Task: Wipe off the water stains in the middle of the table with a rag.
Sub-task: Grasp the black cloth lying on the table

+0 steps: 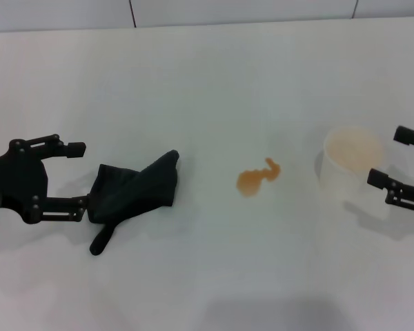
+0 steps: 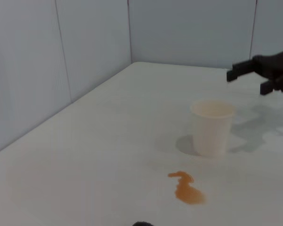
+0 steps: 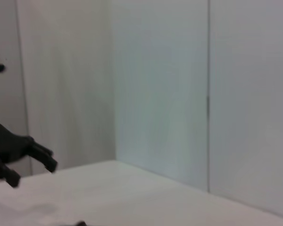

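Note:
The rag (image 1: 136,189), a dark crumpled cloth with a narrow tail, lies flat on the white table (image 1: 207,83) at the left. My left gripper (image 1: 81,176) is open just left of it, with the lower fingertip at the rag's edge and nothing held. The water stains (image 1: 257,178), an orange-brown blotch, sit in the middle of the table and show again in the left wrist view (image 2: 187,188). My right gripper (image 1: 388,156) stands open at the far right, beside a white paper cup (image 1: 352,165). The left wrist view shows this gripper (image 2: 247,82) beyond the cup (image 2: 212,127).
The paper cup stands to the right of the stains, a cup's width away. Pale wall panels (image 2: 85,56) rise along the table's far edge. The right wrist view shows mostly wall, with the left gripper (image 3: 33,169) far off.

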### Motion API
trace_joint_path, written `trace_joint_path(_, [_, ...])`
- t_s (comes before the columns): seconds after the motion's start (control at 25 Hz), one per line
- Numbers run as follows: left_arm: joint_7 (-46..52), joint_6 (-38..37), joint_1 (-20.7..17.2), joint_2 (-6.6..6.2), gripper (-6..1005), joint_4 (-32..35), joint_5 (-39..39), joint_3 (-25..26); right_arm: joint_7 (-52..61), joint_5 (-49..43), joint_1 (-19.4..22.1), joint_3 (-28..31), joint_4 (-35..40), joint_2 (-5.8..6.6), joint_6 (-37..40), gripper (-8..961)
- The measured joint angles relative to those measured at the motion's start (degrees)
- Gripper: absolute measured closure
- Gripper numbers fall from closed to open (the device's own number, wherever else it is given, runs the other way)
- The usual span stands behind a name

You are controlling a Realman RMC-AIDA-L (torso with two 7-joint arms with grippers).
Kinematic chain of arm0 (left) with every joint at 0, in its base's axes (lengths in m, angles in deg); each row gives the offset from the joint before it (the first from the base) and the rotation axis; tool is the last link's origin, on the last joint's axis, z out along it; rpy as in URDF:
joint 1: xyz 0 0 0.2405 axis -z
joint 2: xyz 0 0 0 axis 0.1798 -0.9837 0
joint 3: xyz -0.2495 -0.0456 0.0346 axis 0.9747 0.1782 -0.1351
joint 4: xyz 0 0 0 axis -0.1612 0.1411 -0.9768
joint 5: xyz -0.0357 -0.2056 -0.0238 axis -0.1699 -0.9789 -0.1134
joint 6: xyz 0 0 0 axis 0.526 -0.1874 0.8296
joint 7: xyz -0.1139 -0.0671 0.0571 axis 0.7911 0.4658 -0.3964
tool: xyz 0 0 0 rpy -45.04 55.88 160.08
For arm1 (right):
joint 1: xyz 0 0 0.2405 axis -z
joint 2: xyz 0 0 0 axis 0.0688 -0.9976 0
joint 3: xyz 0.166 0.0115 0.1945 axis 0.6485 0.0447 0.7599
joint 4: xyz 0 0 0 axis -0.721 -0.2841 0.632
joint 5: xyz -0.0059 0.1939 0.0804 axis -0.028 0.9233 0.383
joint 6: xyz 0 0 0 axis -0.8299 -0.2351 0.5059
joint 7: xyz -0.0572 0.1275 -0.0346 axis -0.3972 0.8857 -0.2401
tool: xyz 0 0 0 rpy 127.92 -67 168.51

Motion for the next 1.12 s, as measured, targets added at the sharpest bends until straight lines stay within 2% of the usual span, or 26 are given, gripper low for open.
trace_joint_path(0.12, [-0.02, -0.03, -0.03, 0.0, 163, 0.0, -0.24, 0.02, 4.32, -2.74, 0.25, -0.29, 5.59, 0.06, 1.27, 103])
trace_joint_path(0.32, [0.03, -0.05, -0.03, -0.1, 164, 0.03, -1.45, 0.03, 17.05, -13.47, 0.02, -0.52, 17.54, 0.02, 1.13, 108])
trace_joint_path(0.48, [0.09, -0.05, 0.06, -0.27, 164, 0.09, -2.63, 0.04, 22.97, -18.6, -1.0, -1.06, 23.71, 0.01, 1.17, 109])
trace_joint_path(1.12, [0.47, -0.03, 0.57, -0.3, 168, 0.53, -2.9, 0.03, 36.56, -32.26, -8.74, -6.67, 34.84, 0.16, -0.71, 112])
